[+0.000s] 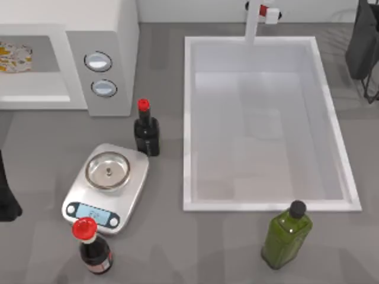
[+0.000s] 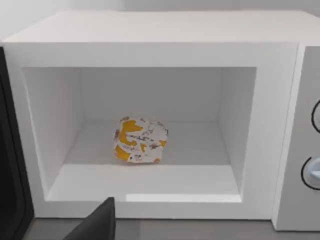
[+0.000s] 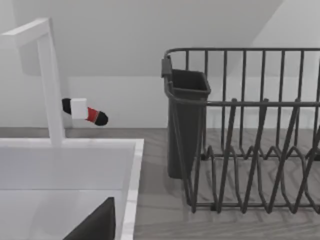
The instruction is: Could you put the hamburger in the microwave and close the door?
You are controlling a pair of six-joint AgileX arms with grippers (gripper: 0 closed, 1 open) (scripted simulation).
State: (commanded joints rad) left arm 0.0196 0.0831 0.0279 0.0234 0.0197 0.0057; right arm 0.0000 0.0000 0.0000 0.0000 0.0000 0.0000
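The white microwave (image 1: 100, 35) stands at the table's back left with its cavity showing. The hamburger (image 2: 139, 140), cream with yellow-orange blotches, lies on the cavity floor near the middle, and from above the hamburger (image 1: 13, 57) is seen inside. The door (image 2: 9, 165) is swung open, a dark panel at the cavity's hinge side. My left gripper faces the opening from in front, clear of the hamburger; one dark finger (image 2: 98, 223) shows. My right arm (image 1: 362, 44) is parked facing the back right.
A large white sink (image 1: 189, 124) with a tap (image 1: 254, 21) fills the middle. A silver scale (image 1: 106, 186), a dark bottle (image 1: 146, 131) and a red-capped bottle (image 1: 93, 245) stand in front of the microwave. A green bottle (image 1: 287, 235) is front right, at the back right a dish rack (image 3: 250, 130).
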